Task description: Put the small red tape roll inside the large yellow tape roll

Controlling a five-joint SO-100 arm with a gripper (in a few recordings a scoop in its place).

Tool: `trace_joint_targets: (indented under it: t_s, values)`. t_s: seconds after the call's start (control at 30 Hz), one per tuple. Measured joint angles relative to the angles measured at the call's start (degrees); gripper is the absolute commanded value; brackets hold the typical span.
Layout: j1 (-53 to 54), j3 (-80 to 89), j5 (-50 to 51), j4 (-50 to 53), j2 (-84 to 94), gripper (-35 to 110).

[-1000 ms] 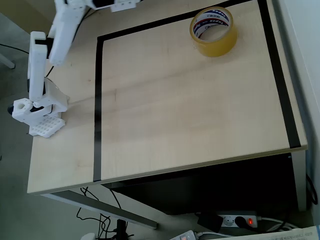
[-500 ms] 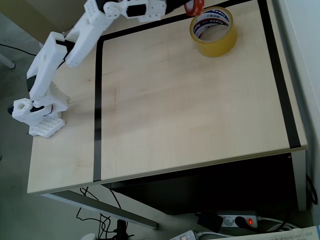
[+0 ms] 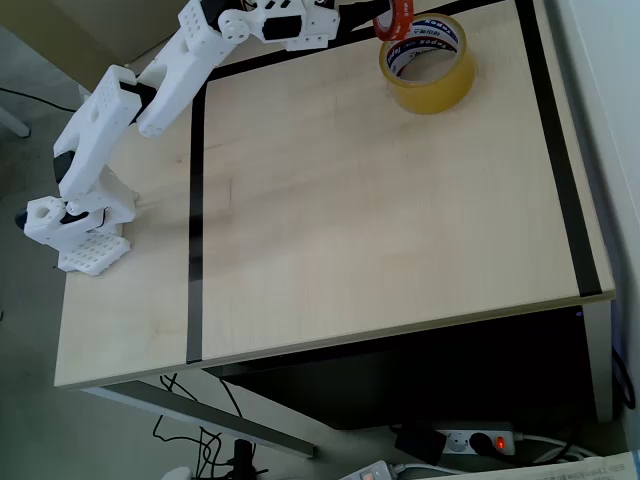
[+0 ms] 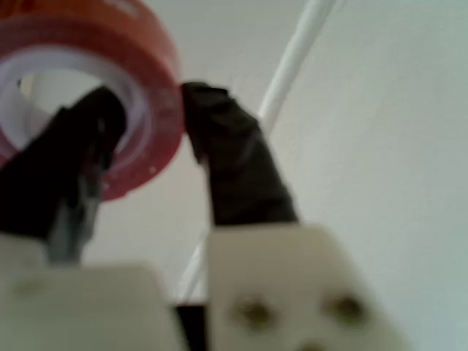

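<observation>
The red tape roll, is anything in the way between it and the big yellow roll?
Nothing visible is. The gripper holds the small red tape roll up beside the large yellow tape roll, whose open top is uncovered in the overhead view.

arm (image 3: pixel 150 85): stretched toward table's far edge | pincer (image 4: pixel 157 139): clamped on red tape roll (image 4: pixel 95 80)

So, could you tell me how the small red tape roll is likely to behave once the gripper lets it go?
The small red tape roll looks stiff: its ring stays round in the gripper. Being round and thin-walled, it could probably roll or bounce off the large yellow tape roll.
</observation>
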Motion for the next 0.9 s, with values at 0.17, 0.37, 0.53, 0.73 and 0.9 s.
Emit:
trace_joint_targets:
  t_s: [0.17,0.37,0.53,0.73,0.9]
  values:
    - [0.97,0.0,0.09,0.79,0.0,14]
    - [0.97,-1.85,0.97,1.67,0.0,15]
    - [1.85,-2.64,1.05,5.19,0.0,9]
    - [3.43,-6.06,1.05,18.02,0.09,0]
    - [5.1,-10.28,0.97,34.19,1.85,0]
